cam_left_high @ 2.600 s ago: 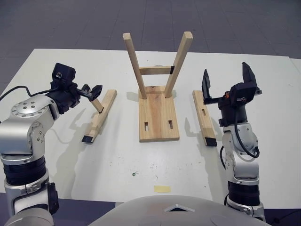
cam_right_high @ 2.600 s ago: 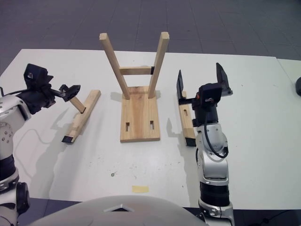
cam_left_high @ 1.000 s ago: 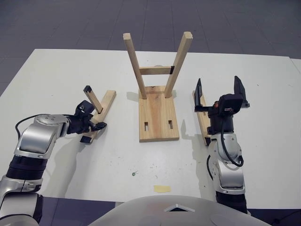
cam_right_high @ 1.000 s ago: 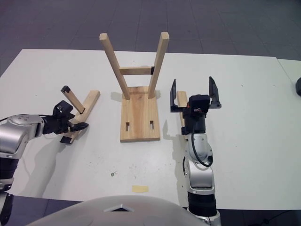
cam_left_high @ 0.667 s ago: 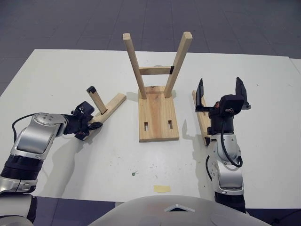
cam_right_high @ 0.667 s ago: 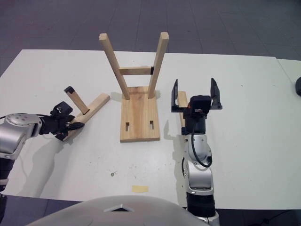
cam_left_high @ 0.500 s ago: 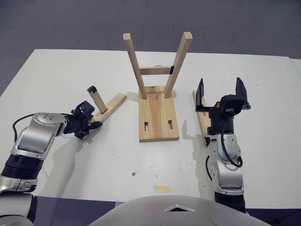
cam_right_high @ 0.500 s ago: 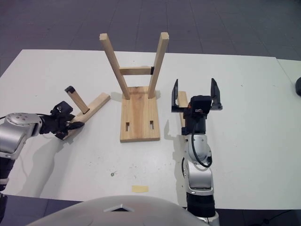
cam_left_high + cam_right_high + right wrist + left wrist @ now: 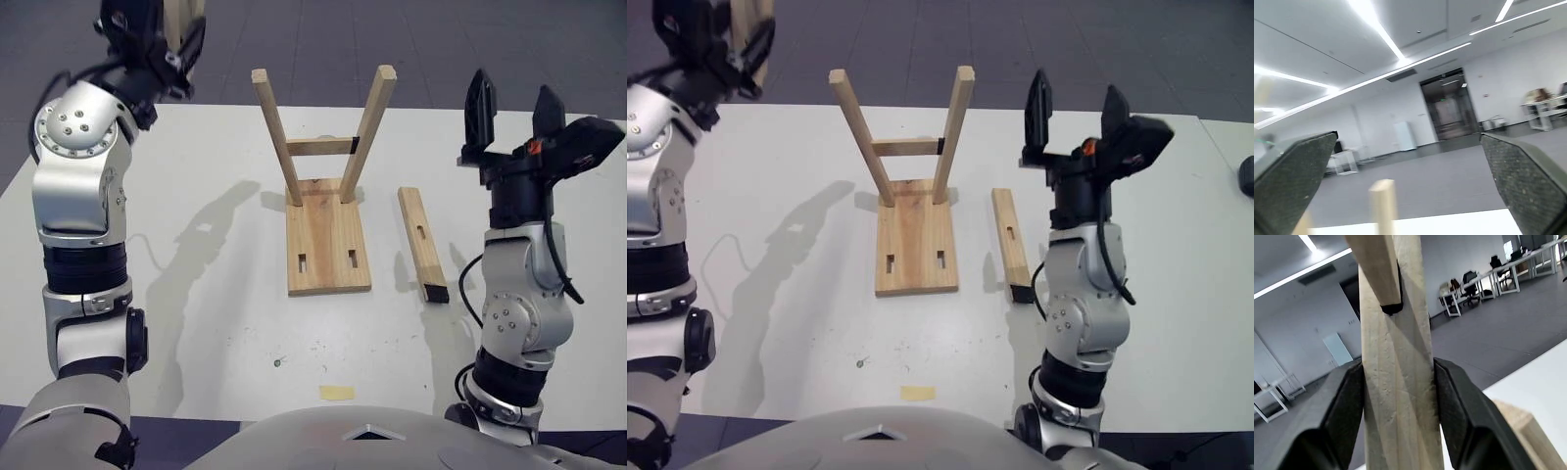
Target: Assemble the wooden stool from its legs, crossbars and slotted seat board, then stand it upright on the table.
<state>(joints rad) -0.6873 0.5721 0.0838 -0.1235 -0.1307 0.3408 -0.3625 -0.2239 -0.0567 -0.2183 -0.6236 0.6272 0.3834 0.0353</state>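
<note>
Left hand (image 9: 1399,423) around wooden leg (image 9: 1393,350), aloft

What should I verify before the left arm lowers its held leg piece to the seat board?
1. Left gripper shut on the leg piece: ok.
2. Seat board flat on the table, two near slots free: ok.
3. Mounted legs and crossbar standing at the board's far end: ok.
4. Right gripper open, empty, raised off the table: ok.
5. Loose leg lying right of the board, apart from it, probably out of the path: ok.
6. Held piece's end lined up with a slot: cannot tell.
</note>
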